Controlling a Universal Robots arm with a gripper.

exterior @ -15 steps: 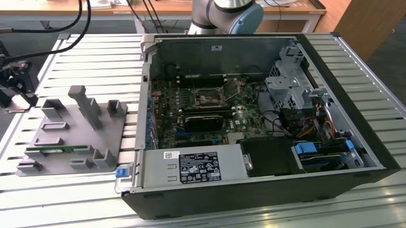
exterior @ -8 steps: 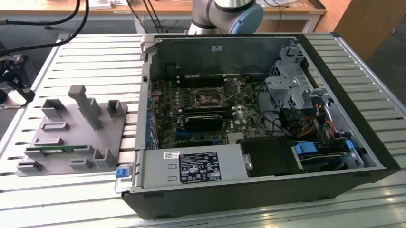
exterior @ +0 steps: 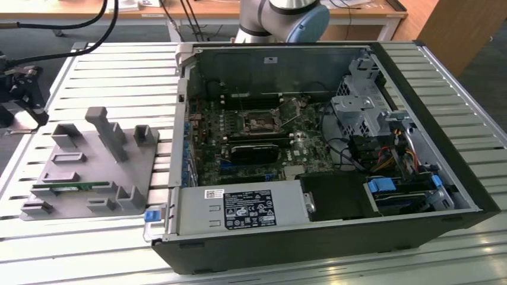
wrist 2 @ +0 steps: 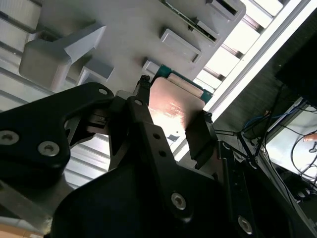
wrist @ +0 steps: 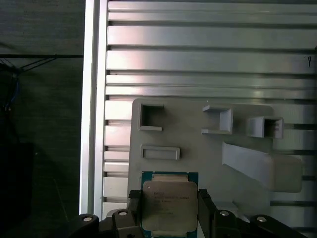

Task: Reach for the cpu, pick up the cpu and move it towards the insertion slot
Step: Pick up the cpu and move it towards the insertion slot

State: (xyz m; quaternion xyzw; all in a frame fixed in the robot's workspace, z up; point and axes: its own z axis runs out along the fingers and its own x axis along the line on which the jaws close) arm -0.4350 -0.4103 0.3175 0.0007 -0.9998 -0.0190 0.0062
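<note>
The cpu (wrist: 168,204) is a flat silver square on a green rim, gripped on two opposite edges by my black fingers (wrist: 204,206). My gripper (wrist: 169,210) is shut on it and holds it above the grey fixture (wrist: 198,148). In the second wrist view the cpu (wrist 2: 171,99) shines pinkish between the fingers of the gripper (wrist 2: 172,111). In the exterior view the gripper (exterior: 21,116) hangs at the far left, beyond the fixture (exterior: 87,172). The insertion slot (exterior: 260,123), a dark socket in a shiny frame, lies on the green board inside the open computer case, well to the exterior view's right.
The case (exterior: 317,237) has raised walls around the board. A long black block (exterior: 253,153) sits just in front of the slot. The fixture carries a tall post (exterior: 107,133) and a green memory stick (exterior: 75,187). The arm's base (exterior: 281,18) stands behind the case. The slatted table's edge (wrist: 89,124) is near.
</note>
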